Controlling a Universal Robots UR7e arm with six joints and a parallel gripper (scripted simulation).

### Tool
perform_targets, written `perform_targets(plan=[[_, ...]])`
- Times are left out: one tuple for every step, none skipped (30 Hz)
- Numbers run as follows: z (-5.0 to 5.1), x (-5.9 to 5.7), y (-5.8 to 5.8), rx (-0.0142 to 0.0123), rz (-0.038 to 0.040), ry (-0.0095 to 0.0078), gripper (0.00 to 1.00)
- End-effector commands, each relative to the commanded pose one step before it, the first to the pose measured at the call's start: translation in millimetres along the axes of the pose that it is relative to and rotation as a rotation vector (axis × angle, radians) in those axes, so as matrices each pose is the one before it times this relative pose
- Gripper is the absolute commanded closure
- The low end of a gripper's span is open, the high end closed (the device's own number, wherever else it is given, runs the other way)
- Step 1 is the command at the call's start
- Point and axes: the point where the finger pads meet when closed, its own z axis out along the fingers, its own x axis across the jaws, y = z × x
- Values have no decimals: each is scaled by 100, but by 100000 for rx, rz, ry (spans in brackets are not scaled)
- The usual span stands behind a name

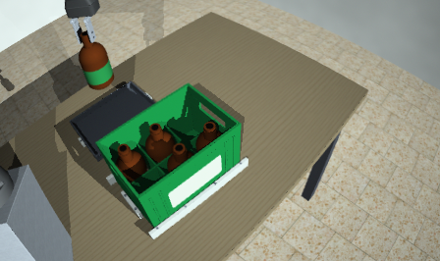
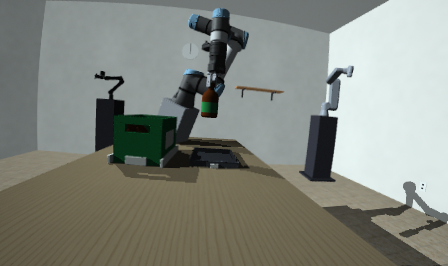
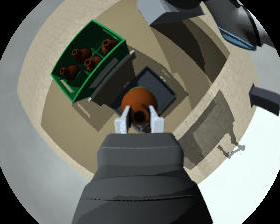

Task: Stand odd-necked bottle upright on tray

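My gripper (image 1: 84,37) (image 2: 212,85) (image 3: 139,112) is shut on the neck of a brown bottle (image 1: 94,57) (image 2: 209,107) (image 3: 139,98) with a green label. The bottle hangs about upright, high above the table, clear of the tray and crate. The dark tray (image 1: 110,114) (image 2: 215,155) (image 3: 157,83) lies beside the crate; in the wrist view the bottle covers part of it. The green crate (image 1: 231,143) (image 2: 165,142) (image 3: 62,88) holds several brown bottles, all standing. Which neck differs in thickness cannot be told from these frames.
Pale strips (image 1: 198,198) lie along the foot of the crate. The crate's wall stands close to the tray's edge and rises well above it. The wooden table (image 1: 295,89) (image 2: 200,211) extends beyond both. A grey block (image 1: 36,212) stands at the left in the top view.
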Motion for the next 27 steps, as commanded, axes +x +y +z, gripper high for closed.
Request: perform_targets(plan=[[-33,221,402,-50,-20,-112,100],[0,0,0,0,0,0,100],[0,65,97,0,0,0,100],[0,64,95,0,0,0,100],[0,62,93,0,0,0,100],[0,61,91,0,0,0,100],[0,59,88,0,0,0,100],[0,58,86,0,0,0,100],[0,57,84,-1,0,0,100],[0,54,82,0,0,0,100],[0,53,79,0,0,0,100],[0,52,77,0,0,0,100],[0,50,75,0,0,0,100],[0,49,72,0,0,0,100],[0,47,70,0,0,0,100],[0,45,68,0,0,0,100],[0,44,66,0,0,0,100],[0,0,0,0,0,0,100],[0,0,0,0,0,0,100],[0,43,64,0,0,0,100],[0,41,61,0,0,0,100],[0,40,59,0,0,0,100],[0,39,57,0,0,0,100],[0,36,55,0,0,0,100],[0,35,53,0,0,0,100],[0,34,50,0,0,0,100],[0,32,48,0,0,0,100]])
